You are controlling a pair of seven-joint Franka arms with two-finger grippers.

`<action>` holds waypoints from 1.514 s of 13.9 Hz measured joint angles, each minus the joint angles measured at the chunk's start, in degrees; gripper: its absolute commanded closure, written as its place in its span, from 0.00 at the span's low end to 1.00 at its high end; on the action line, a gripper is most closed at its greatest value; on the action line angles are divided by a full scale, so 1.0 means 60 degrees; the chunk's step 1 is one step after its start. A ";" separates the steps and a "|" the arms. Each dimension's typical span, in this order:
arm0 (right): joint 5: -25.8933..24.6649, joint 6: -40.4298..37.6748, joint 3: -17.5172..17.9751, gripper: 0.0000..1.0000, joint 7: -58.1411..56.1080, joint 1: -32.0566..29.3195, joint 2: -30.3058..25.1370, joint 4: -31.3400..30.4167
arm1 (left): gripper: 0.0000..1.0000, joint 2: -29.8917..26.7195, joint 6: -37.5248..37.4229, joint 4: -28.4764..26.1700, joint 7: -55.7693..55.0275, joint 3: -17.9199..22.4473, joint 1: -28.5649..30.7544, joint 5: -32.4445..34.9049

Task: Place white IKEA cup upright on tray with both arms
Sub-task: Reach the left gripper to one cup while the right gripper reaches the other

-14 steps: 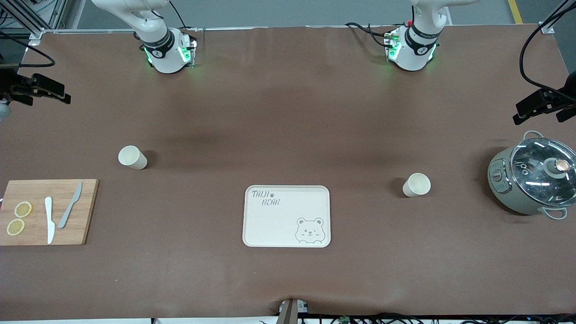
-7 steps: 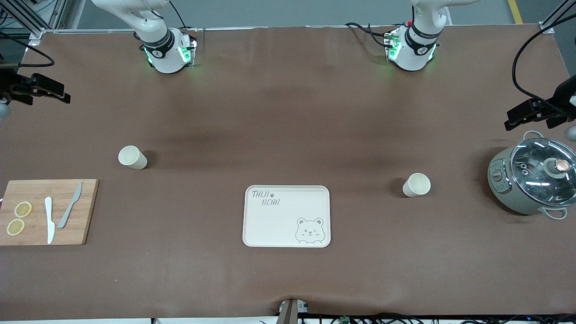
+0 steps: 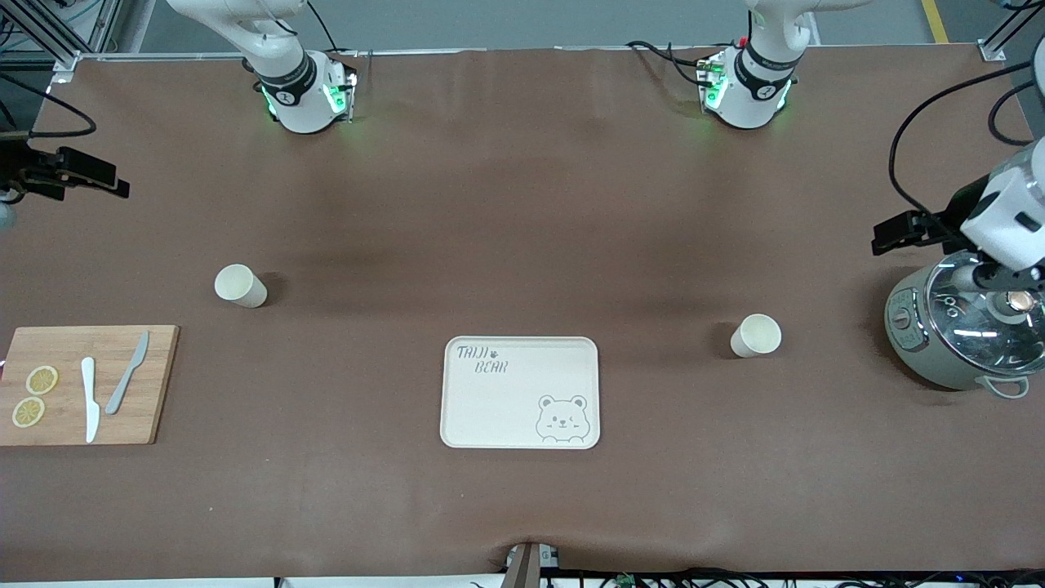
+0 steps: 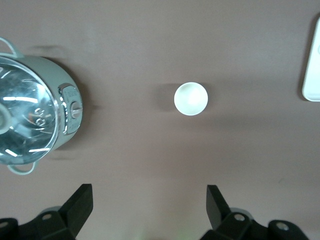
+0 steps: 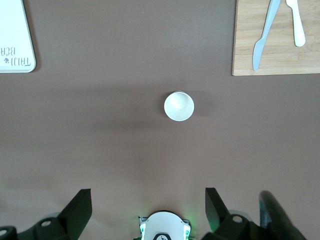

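Observation:
The cream tray (image 3: 520, 408) with the bear drawing lies flat at the table's middle, with nothing on it. One white cup (image 3: 240, 286) stands upright toward the right arm's end, farther from the front camera than the tray. A second white cup (image 3: 756, 335) stands upright toward the left arm's end. My left gripper (image 3: 886, 231) hangs open high over the table by the pot; its wrist view shows the gripper (image 4: 149, 189), that cup (image 4: 190, 98) and the tray's edge (image 4: 312, 75). My right gripper (image 3: 106, 175) hangs open high over the right arm's end; its wrist view shows the gripper (image 5: 148, 192), its cup (image 5: 179, 105) and a tray corner (image 5: 15, 45).
A grey pot with a glass lid (image 3: 967, 327) stands at the left arm's end and shows in the left wrist view (image 4: 30, 120). A wooden cutting board (image 3: 155, 384) with two knives and lemon slices lies at the right arm's end and shows in the right wrist view (image 5: 275, 60).
My left gripper has swung in from the table's end toward the pot and the cup. My right gripper has barely shifted. Cups and tray have not moved.

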 measured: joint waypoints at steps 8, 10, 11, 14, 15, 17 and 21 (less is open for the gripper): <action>0.0145 -0.0037 0.0088 0.00 -0.0001 -0.0212 0.0909 0.0012 | 0.00 0.0204 0.2802 -0.2208 -0.0475 -0.0334 -0.0034 -0.0001; 0.0146 0.0001 0.0089 0.00 -0.0001 -0.0225 0.0998 -0.0140 | 0.00 0.0352 0.3078 -0.2421 -0.1121 -0.0405 -0.0209 -0.0001; 0.0146 0.0152 0.0089 0.00 -0.0001 -0.0267 0.0999 -0.0479 | 0.00 0.0669 0.3498 -0.2515 -0.1576 -0.0427 -0.0490 -0.0001; 0.0148 0.0395 0.0095 0.00 -0.0004 -0.0454 0.0996 -0.0884 | 0.00 0.1139 0.4893 -0.3016 -0.2098 -0.0431 -0.0695 0.0000; 0.0149 0.0415 0.0098 0.00 -0.0006 -0.0504 0.0997 -0.1060 | 0.00 0.1366 0.5381 -0.3228 -0.2243 -0.0430 -0.0707 0.0000; 0.0150 0.0425 0.0109 0.00 -0.0006 -0.0613 0.0997 -0.1444 | 0.03 0.1782 0.6310 -0.3590 -0.2459 -0.0412 -0.0667 0.0000; 0.0178 0.0556 0.0110 0.00 -0.0006 -0.0962 0.1003 -0.2525 | 0.08 0.2180 0.6738 -0.3682 -0.2481 -0.0356 -0.0464 0.0000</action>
